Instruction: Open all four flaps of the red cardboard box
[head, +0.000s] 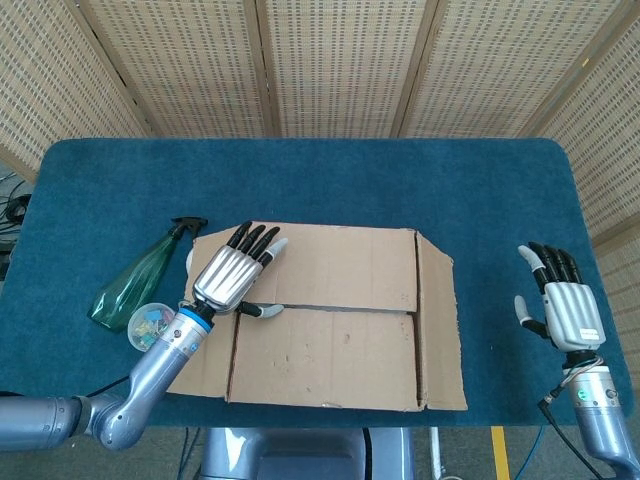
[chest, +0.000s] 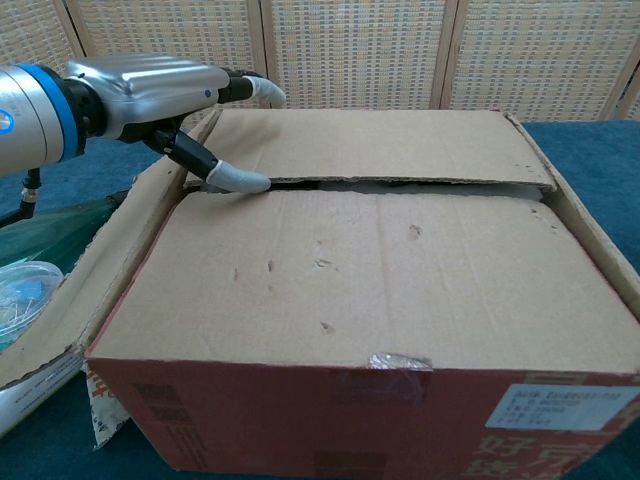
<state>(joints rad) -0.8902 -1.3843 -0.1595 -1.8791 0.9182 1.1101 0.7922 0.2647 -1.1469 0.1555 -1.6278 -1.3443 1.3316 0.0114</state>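
Box (head: 330, 320) | spray bottle (head: 135, 280) beside left | left robot hand (head: 232, 275) on top

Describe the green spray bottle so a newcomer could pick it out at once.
Start from the big cardboard box in the middle of the blue table; look just past its left side, beyond the left robot hand. The green spray bottle lies there on its side, black nozzle pointing toward the box's far corner. The round clear container beside it is colourless, while the bottle is translucent green and tapered.
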